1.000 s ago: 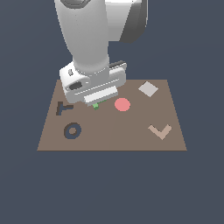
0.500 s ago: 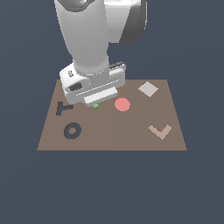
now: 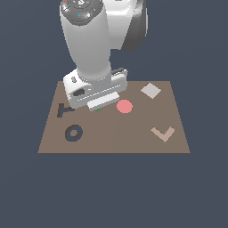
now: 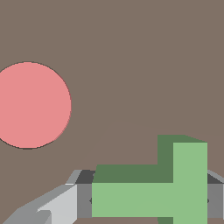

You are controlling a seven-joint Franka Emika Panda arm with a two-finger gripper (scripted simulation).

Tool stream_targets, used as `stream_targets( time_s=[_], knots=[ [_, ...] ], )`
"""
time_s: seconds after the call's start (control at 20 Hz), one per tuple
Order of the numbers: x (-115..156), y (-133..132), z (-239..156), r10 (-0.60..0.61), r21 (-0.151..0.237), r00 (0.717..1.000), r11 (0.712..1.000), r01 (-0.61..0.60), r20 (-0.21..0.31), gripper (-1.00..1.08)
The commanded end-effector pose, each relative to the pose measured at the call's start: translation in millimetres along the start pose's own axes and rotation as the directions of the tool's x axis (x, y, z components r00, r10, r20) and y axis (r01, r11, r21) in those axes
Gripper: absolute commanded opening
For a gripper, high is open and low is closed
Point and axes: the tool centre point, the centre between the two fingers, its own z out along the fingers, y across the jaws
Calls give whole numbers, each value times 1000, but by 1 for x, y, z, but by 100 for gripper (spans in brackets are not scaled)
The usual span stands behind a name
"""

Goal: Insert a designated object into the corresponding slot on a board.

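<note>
No writing or brand mark can be read on anything in view. At the exterior view's left, the flat brown board (image 3: pixel 111 142) carries the dark grey T-shaped slot (image 3: pixel 65 109), with a dark ring-shaped cutout (image 3: pixel 73 133) just below it in the picture. Right of these, the white arm comes down over the board and its gripper (image 3: pixel 99 108) hangs low, between the slot and the red disc (image 3: pixel 124 106); only a speck of green shows under it from this side. The wrist view shows the green T-shaped block (image 4: pixel 151 194) lying between the grey fingers (image 4: pixel 54 205), which close on the free end of its stem and the outer face of its crossbar, so the block is clamped, apart from the slot and beside the disc. The block is smooth, matte and square-edged, the disc flat and round. Farther right lie a pale grey diamond tile (image 3: pixel 151 90) and a tan V-shaped piece (image 3: pixel 163 133), well apart from the gripper.
</note>
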Motion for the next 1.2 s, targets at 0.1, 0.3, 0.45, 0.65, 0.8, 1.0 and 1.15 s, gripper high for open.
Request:
stream_targets(
  time_s=[0.1,0.3,0.45,0.65,0.8,1.0,1.15],
  knots=[
    [0,0,1,-1,0,1000,1000,1,0,-100],
    [0,0,1,-1,0,1000,1000,1,0,-100],
    [0,0,-2,0,0,1000,1000,0,0,-100],
    [0,0,-3,1,0,1000,1000,-1,1,-100],
    [0,6,-3,16,0,1000,1000,-16,1,-100],
    [-1,24,-4,66,1,998,998,-66,0,-100],
    [-4,47,-5,126,1,992,992,-126,0,-100]
  ],
)
